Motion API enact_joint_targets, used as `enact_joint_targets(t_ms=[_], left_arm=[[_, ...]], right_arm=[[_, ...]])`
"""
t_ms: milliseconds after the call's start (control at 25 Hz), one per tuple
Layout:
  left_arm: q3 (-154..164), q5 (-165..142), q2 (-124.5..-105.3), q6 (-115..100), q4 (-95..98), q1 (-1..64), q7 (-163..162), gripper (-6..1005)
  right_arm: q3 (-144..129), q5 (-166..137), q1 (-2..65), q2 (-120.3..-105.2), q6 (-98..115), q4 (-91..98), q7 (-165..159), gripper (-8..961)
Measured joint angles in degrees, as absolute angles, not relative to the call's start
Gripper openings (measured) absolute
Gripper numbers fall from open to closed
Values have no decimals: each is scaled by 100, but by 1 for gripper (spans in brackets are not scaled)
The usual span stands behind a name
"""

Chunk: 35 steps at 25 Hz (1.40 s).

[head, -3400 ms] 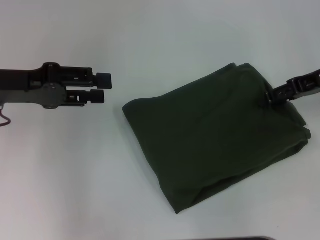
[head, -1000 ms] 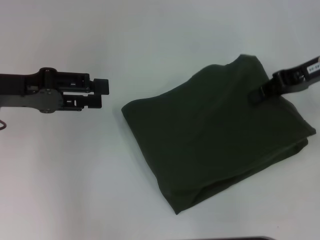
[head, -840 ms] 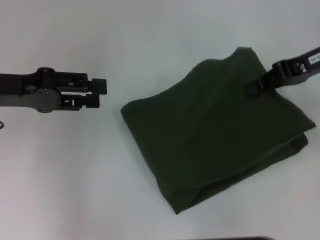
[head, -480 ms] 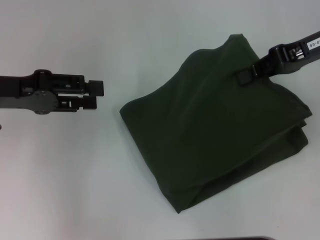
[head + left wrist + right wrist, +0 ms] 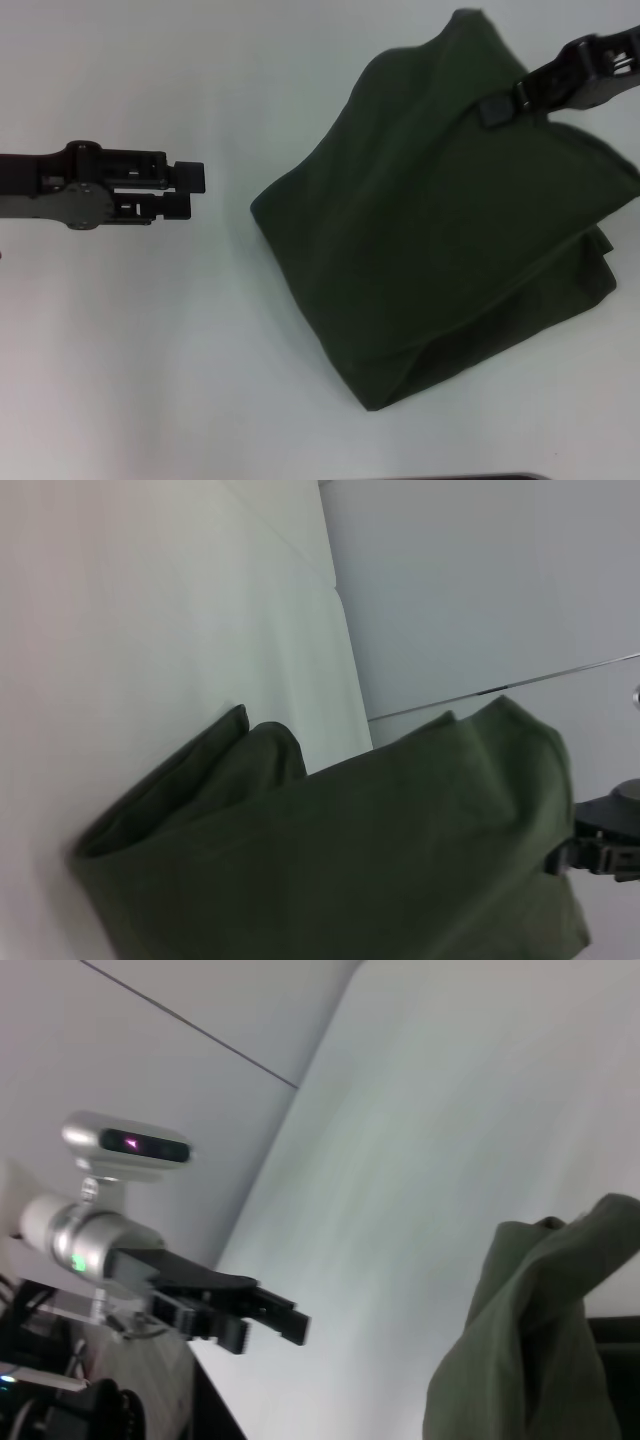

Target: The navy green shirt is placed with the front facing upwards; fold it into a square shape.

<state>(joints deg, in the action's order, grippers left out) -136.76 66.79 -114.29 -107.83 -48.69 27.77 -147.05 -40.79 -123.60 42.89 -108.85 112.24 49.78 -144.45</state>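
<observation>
The navy green shirt (image 5: 430, 230) lies folded into a thick bundle on the right half of the white table (image 5: 150, 340), plain side up, with no lettering showing. My right gripper (image 5: 497, 107) is shut on the top layer near the far right edge and holds it raised, so the cloth tents up above the lower layers. In the left wrist view the shirt (image 5: 330, 870) and the right gripper (image 5: 598, 850) show the same lift. The shirt (image 5: 530, 1350) hangs near the right wrist camera. My left gripper (image 5: 188, 190) hovers left of the shirt, open and holding nothing; it shows again as the left gripper (image 5: 268, 1326).
Bare white tabletop surrounds the bundle on the left and near sides. A dark edge (image 5: 470, 477) runs along the near border of the table. A grey wall (image 5: 480, 580) stands behind the table.
The right gripper has risen and moved away from me with the top layer, pulling the cloth up into a taller tent. The left gripper has drawn back slightly to the left.
</observation>
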Motion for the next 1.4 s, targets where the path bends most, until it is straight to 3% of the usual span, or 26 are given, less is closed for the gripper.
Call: enact_joint_targets(t_ms=[280, 440, 760, 1400], left_arm=[[-13684, 6680, -11415, -10770, -4868, 2777, -14704, 633], [-13690, 6680, -11415, -10764, -4869, 2777, -14704, 633], [-13732, 6682, -11419, -10757, -4869, 2838, -14713, 633], [-13728, 6679, -11477, -10757, -4869, 2799, -14735, 633]], right_arm=[[-3997, -12072, 4065, -10496, 11395, 5031, -14728, 60], [-4056, -12174, 3791, -10350, 11380, 4947, -14726, 61], [-4050, -13012, 3491, -10362, 11179, 4724, -14496, 61], [-4099, -13916, 3748, -10375, 10180, 4447, -14510, 60]])
